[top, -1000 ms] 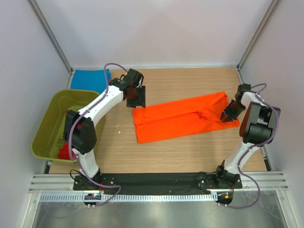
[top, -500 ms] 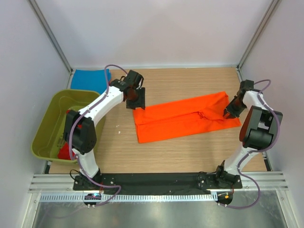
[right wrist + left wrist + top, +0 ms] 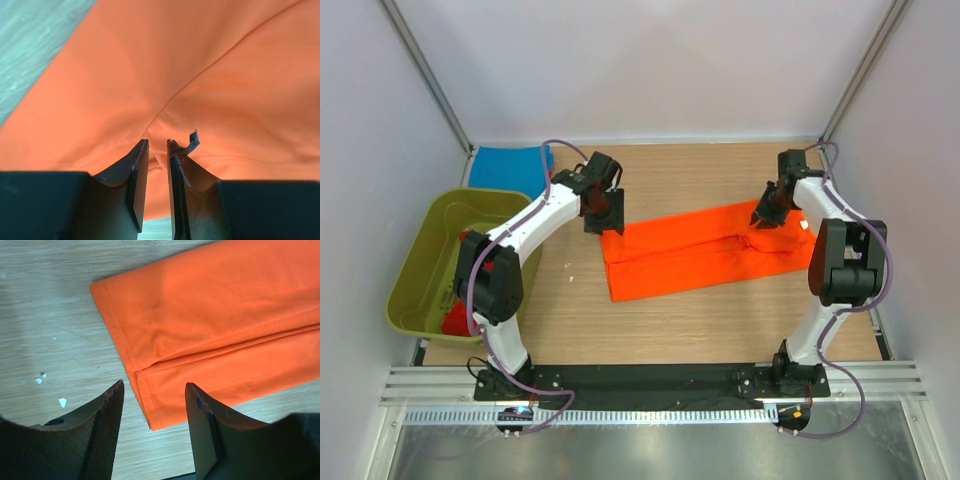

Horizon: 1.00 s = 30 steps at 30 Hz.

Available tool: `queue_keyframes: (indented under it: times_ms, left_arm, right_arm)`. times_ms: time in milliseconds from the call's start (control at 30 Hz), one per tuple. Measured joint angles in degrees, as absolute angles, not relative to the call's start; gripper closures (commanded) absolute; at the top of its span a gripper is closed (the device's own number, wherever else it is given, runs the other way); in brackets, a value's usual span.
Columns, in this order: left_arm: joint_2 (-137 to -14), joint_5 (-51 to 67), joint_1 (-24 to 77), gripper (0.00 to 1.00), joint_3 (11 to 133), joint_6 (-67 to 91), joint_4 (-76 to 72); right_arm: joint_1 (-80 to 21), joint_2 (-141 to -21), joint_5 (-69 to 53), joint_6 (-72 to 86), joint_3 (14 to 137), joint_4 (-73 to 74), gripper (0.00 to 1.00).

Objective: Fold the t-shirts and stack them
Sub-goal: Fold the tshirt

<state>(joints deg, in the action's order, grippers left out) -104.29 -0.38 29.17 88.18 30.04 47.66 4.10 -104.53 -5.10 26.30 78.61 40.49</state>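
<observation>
Both end effectors are at the bright orange cloth t-shirt (image 3: 700, 250), which lies as a long folded strip across the middle of the light wooden counter (image 3: 700, 170). The right end effector (image 3: 767, 213) has its jaws nearly together. In its own camera, orange cloth lies below them, with creases running in to the tips. A second ago this arm was out at the far right end of the strip. Now it has swung in toward the middle, along the back edge, with nothing in its pinch. It is moving empty over the cloth, and the right end of the strip stays lying where it is. The left end effector (image 3: 603, 210) has hardly moved. It hangs over the back left corner of the strip with its jaws wide apart and nothing in them, maybe ready to hold that end down. At the back left corner of the counter, well apart, lies a flat blue cloth t-shirt (image 3: 510, 160). Near it, at the left edge, stands an olive-green plastic tub (image 3: 420, 260) with red cloth t-shirts (image 3: 460, 318) inside. So there is plenty left to fold and stack.
</observation>
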Motion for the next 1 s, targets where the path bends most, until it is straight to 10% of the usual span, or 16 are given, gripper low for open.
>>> queue_keyframes:
  times_ms: [767,1000]
  left_arm:
    - [-107.50,-4.25,29.10,0.45,87.83,29.95,49.58]
    - [-107.50,-3.77,29.10,0.45,87.81,29.95,49.54]
  right_arm:
    - [1.43,-102.17,-4.01,28.77,76.60,39.57,0.72]
    - [0.78,-99.92,-4.64,29.12,70.22,37.19,0.88]
